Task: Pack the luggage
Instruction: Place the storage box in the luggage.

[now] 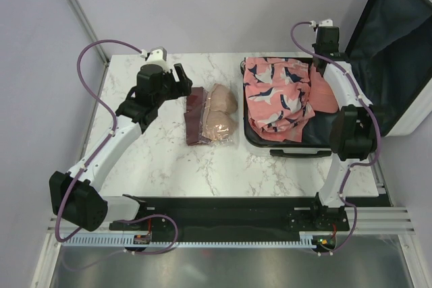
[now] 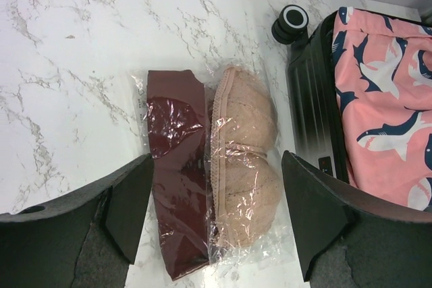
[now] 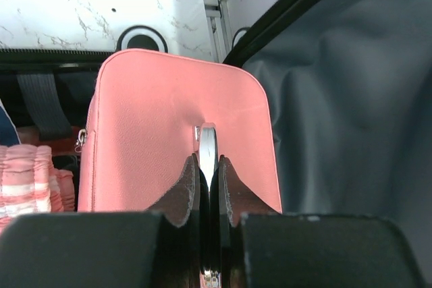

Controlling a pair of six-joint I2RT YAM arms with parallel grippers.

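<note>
left claw [image 2: 216, 166] released, hovered above bagged bras [image 2: 212, 187] on marble table [image 1: 148, 160] | luggage [image 1: 283, 144] lay open at table's right side, shark-print cloth [image 1: 277, 96] inside | right claw [image 3: 208, 161] clenched on metal handle [image 3: 207, 138] of pink case [image 3: 148, 133] in luggage | lid [image 1: 391, 52] propped up far right

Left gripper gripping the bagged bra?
No, the left gripper's jaws stand open above the bagged bra, which lies on the table.

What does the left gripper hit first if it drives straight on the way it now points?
Most likely the clear plastic bag holding the beige bra, lying on the marble table and framed between the open jaws of the left gripper. How high the gripper is above the bag is unclear.
</note>
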